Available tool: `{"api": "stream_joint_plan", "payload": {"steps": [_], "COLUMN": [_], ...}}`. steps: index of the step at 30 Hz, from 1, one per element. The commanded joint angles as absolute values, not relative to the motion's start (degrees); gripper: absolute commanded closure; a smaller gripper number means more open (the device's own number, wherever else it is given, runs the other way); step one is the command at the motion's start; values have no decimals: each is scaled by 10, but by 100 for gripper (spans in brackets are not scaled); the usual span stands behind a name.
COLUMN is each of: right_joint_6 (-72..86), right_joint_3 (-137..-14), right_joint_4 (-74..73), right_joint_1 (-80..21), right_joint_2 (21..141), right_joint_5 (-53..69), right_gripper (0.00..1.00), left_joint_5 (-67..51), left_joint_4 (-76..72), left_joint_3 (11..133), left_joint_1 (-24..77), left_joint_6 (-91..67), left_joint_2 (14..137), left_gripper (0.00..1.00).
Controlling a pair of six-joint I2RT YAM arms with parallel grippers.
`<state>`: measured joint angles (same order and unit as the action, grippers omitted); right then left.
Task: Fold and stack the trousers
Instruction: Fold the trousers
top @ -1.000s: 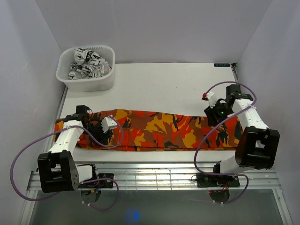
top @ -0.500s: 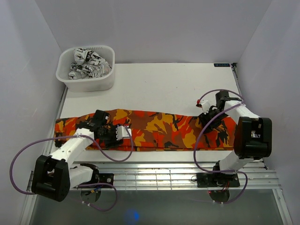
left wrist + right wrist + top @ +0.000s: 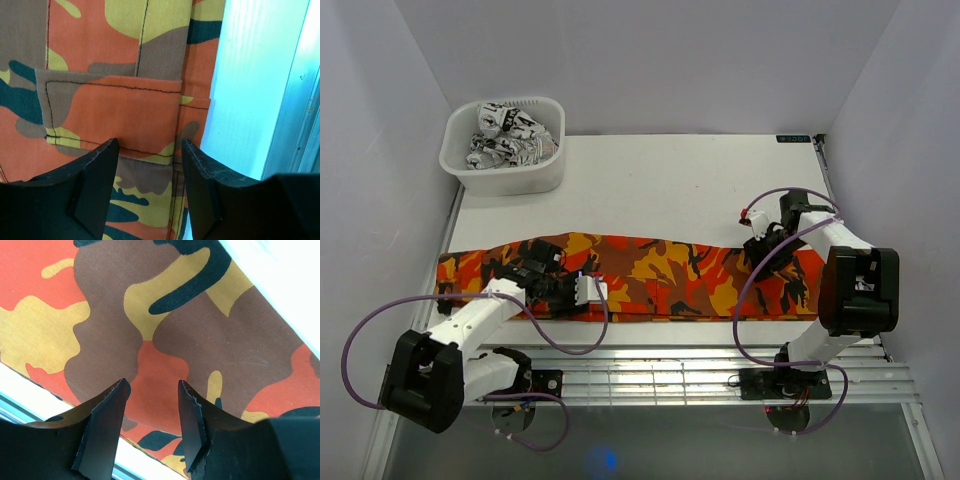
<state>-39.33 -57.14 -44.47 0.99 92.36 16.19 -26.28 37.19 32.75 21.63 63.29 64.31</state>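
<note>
The orange, yellow and brown camouflage trousers lie folded lengthwise in a long strip across the near part of the white table. My left gripper hangs open over the strip's near edge left of centre; the left wrist view shows a back pocket between and ahead of its fingers, with the hem seam by the table. My right gripper is open over the strip's right part; in the right wrist view the cloth fills the frame, its fingers empty.
A white plastic basket with black-and-white patterned clothes stands at the back left corner. The table's near edge meets a metal rail where the arm bases are bolted. Walls close in on both sides.
My left gripper has moved right along the strip from its left end toward the middle. My right gripper has moved a little left and toward the strip's near edge.
</note>
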Motion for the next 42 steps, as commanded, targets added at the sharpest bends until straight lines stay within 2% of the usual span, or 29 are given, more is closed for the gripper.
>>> {"api": "stream_joint_plan", "payload": {"steps": [1, 2, 5, 6, 9, 12, 20, 24, 27, 31, 37, 40, 42], "right_joint_6": [-387, -387, -387, -388, -393, -398, -418, -424, -424, -416, -403, -377, -353], "right_joint_3": [-595, -595, -596, -599, -605, -614, -680, -713, -747, -800, -904, -978, -1016], "right_joint_4": [-450, -450, -450, -450, -453, -461, -504, -518, -533, -548, -573, -583, -572], "right_joint_1": [8, 8, 8, 8, 8, 8, 8, 8, 6, 0, -62, -93, -112], "right_joint_2": [921, 919, 919, 921, 921, 920, 906, 921, 944, 972, 1026, 1064, 1098], "right_joint_5": [166, 167, 162, 161, 156, 154, 149, 149, 159, 178, 211, 262, 321], "right_gripper": [49, 49, 48, 48, 48, 48, 48, 47, 47, 45, 45, 41, 33], "left_joint_5": [-264, -260, -256, -258, -262, -270, -351, -351, -329, -326, -295, -290, -280], "left_joint_4": [342, 332, 319, 318, 329, 352, 568, 625, 618, 553, 519, 521, 511], "left_joint_3": [319, 316, 320, 324, 347, 367, 475, 432, 372, 377, 378, 388, 382], "left_joint_1": [230, 232, 233, 233, 233, 233, 233, 233, 233, 231, 232, 232, 233], "left_joint_6": [628, 628, 618, 610, 601, 597, 642, 682, 700, 657, 660, 674, 695], "left_joint_2": [642, 643, 653, 657, 647, 633, 589, 602, 644, 735, 827, 844, 837], "left_gripper": [38, 40, 60, 72, 93, 100, 100, 100, 100, 100, 100, 100, 100]}}
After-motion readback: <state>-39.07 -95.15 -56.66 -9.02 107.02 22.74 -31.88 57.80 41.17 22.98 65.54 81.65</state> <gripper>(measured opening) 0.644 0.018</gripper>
